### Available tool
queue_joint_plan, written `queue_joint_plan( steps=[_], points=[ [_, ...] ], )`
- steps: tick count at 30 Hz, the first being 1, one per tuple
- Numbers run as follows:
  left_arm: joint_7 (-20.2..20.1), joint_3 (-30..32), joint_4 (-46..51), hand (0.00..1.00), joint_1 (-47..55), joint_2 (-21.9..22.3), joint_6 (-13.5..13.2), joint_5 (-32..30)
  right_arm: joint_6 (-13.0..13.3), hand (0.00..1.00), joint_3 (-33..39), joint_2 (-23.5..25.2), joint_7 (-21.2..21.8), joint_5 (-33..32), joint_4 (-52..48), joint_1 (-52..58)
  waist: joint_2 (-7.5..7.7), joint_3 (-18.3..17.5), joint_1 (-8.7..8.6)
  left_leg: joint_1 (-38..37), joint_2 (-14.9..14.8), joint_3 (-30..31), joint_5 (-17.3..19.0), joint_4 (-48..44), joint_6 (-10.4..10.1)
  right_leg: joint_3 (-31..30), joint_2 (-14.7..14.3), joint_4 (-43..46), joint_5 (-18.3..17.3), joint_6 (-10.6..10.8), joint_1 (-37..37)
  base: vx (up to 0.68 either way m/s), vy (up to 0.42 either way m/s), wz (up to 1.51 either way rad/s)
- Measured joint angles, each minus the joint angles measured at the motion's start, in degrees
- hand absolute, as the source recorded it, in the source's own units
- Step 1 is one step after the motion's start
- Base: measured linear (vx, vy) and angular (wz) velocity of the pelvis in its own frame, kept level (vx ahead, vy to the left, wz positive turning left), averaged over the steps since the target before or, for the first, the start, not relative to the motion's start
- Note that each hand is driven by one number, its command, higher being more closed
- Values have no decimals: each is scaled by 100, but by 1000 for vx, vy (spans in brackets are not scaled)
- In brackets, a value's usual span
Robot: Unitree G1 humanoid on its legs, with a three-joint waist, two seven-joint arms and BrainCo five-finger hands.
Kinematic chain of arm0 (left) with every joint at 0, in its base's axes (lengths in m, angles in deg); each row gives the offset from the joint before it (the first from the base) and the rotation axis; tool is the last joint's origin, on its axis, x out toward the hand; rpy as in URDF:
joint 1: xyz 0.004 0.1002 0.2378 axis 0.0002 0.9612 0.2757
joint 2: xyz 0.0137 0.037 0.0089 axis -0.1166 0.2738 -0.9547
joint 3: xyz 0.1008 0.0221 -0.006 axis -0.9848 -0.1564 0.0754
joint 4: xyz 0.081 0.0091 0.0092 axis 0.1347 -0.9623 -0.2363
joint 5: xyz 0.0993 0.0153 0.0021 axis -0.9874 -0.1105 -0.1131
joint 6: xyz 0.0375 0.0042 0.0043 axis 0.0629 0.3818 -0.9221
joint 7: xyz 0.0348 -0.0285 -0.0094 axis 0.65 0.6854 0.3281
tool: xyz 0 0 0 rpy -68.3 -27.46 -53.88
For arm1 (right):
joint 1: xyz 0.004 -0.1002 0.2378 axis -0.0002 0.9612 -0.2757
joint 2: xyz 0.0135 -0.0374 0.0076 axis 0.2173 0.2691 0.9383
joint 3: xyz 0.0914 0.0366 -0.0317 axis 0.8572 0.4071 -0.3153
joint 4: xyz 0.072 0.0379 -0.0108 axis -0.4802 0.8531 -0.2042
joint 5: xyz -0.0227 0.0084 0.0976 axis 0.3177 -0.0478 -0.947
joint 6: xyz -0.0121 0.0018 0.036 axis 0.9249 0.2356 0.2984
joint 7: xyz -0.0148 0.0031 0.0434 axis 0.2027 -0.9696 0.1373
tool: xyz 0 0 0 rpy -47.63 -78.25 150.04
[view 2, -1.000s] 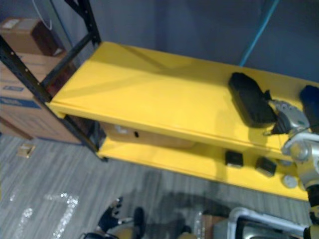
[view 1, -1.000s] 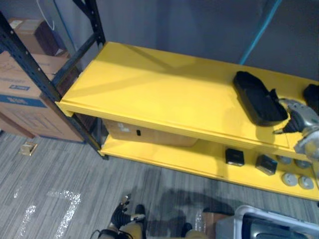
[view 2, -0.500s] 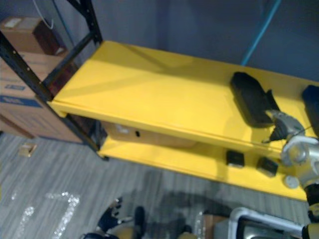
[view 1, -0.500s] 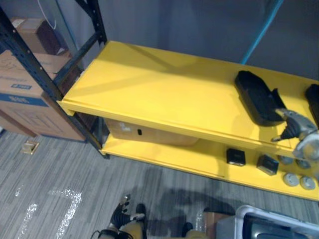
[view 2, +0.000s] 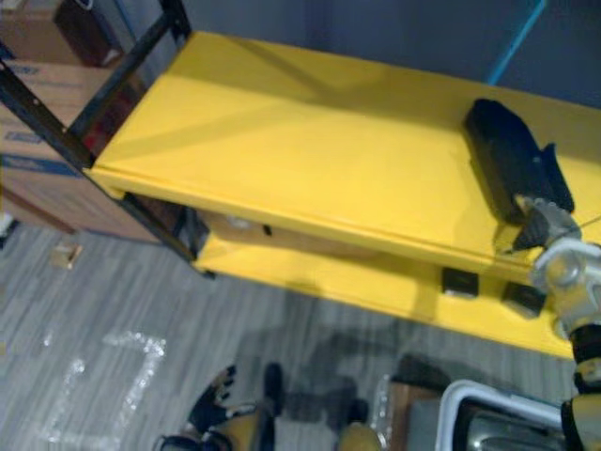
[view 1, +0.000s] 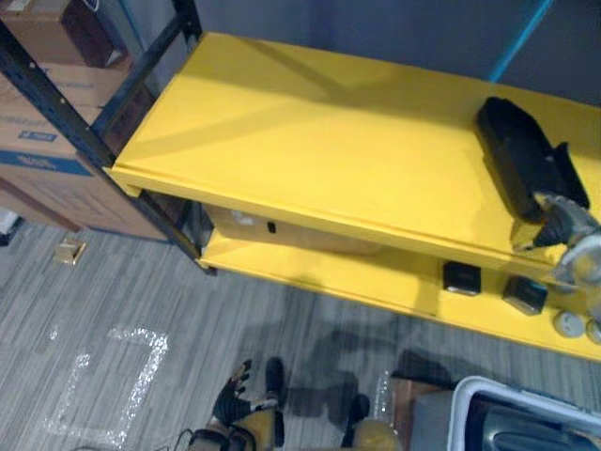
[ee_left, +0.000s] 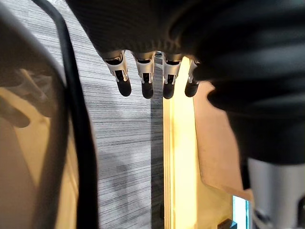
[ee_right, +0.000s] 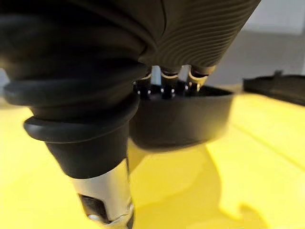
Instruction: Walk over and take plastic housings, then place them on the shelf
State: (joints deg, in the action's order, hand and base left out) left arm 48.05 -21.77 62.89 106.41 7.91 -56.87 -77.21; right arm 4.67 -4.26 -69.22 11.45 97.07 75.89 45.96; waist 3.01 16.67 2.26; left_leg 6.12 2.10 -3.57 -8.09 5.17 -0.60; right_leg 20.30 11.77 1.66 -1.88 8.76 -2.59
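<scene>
My right hand (view 1: 566, 224) sits at the long black plastic housing (view 1: 521, 160), likely seating it on the yellow shelf (view 1: 310, 141); I can't tell its grip. My left hand (view 1: 233, 402) hangs slack-fingered.

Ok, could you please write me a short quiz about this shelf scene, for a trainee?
1. True or false: the black housing lies on the lower board.
2. Which hand is at the housing's near end? A) left hand B) right hand
3. Fill in: on the lower board sit two small black ____.
Key: 1 false, it lies on the top board. 2 B; the left hand hangs low near the floor. 3 boxes.
</scene>
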Motion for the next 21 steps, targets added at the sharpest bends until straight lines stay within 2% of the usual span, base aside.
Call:
queue_joint_plan(
  steps=[8, 21],
  points=[
    [58, 13, 29, 0, -1, -10, -172, 2, -5, 100, -120, 0, 19, -147, 117, -441, -23, 284, 31, -19, 11, 31, -6, 2, -6, 29, 4, 2, -24, -41, -35, 2, -1, 1],
    [113, -7, 20, 0, 0, -25, -200, 1, 31, 100, -144, 1, 44, -161, 108, -494, -15, 292, 33, -21, 17, 39, -6, 2, -6, 37, 9, 6, -7, -11, -47, 1, 0, 0]
  ],
)
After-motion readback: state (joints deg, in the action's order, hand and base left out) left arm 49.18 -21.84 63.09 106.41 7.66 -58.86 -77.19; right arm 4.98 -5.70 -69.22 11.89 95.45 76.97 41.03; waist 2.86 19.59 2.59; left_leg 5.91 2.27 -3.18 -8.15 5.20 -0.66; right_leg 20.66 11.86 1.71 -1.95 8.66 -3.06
